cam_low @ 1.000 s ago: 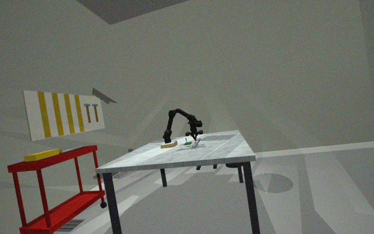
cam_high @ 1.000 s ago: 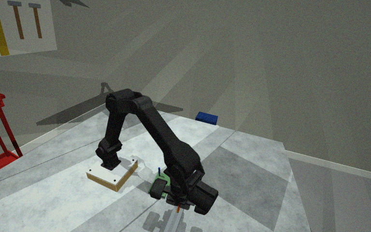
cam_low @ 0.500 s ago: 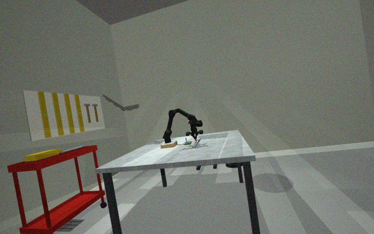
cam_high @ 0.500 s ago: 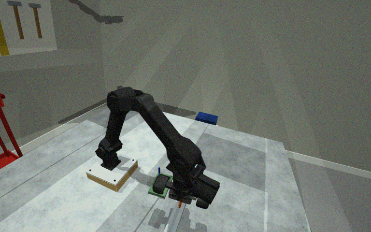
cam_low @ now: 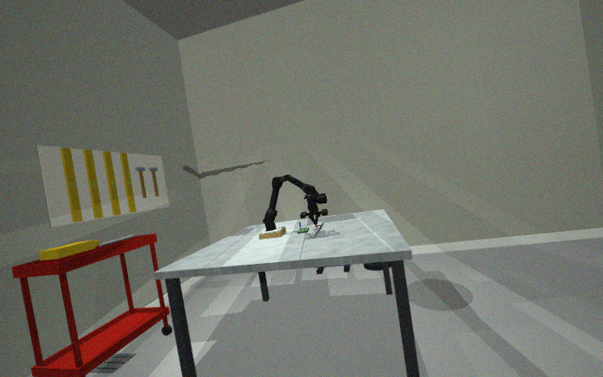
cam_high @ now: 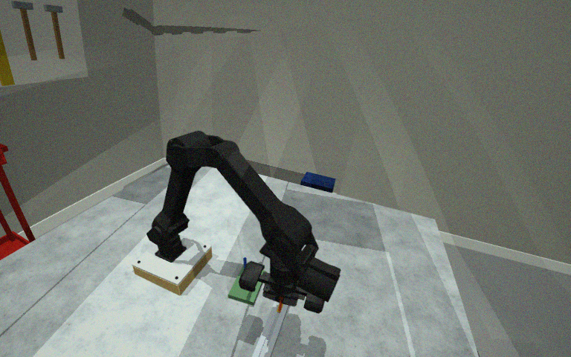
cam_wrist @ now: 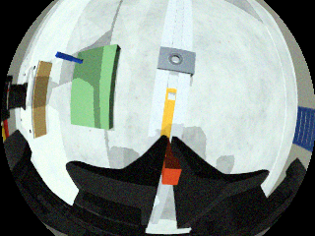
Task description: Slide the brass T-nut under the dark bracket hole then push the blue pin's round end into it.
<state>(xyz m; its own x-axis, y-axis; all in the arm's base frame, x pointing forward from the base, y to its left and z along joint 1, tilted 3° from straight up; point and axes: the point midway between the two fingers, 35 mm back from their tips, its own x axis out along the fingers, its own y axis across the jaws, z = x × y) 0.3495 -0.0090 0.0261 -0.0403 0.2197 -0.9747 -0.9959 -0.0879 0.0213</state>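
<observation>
gripper: your gripper (cam_high: 281, 297) (cam_low: 316, 222) (cam_wrist: 168, 141) is clamped on the orange handle (cam_high: 280, 304) (cam_wrist: 171, 176), its fingers nearly together and pointing down over the rail.
t-nut: in the wrist view you see the brass t-nut (cam_wrist: 168, 112) as a yellow strip running from your fingertips toward the bracket, along the line of the slot; you cannot tell from here whether it sits under the lips.
rail: the aluminum rail (cam_high: 274, 326) (cam_low: 316, 231) (cam_wrist: 157, 115) lies on the bench (cam_high: 357, 290) (cam_low: 284, 263) (cam_wrist: 236, 98), beneath your gripper.
bracket: the dark bracket (cam_wrist: 186, 61) sits across the rail, its round hole facing up; the near end of the nut is close to it but short of the hole.
tray: the green tray (cam_high: 240, 294) (cam_low: 302, 230) (cam_wrist: 91, 93) is beside the rail, between it and the arm's base plate (cam_high: 180, 287) (cam_low: 272, 234) (cam_wrist: 41, 100).
pin: the blue pin (cam_high: 244, 262) (cam_low: 299, 225) (cam_wrist: 69, 57) stands up at the tray, away from your fingers.
</observation>
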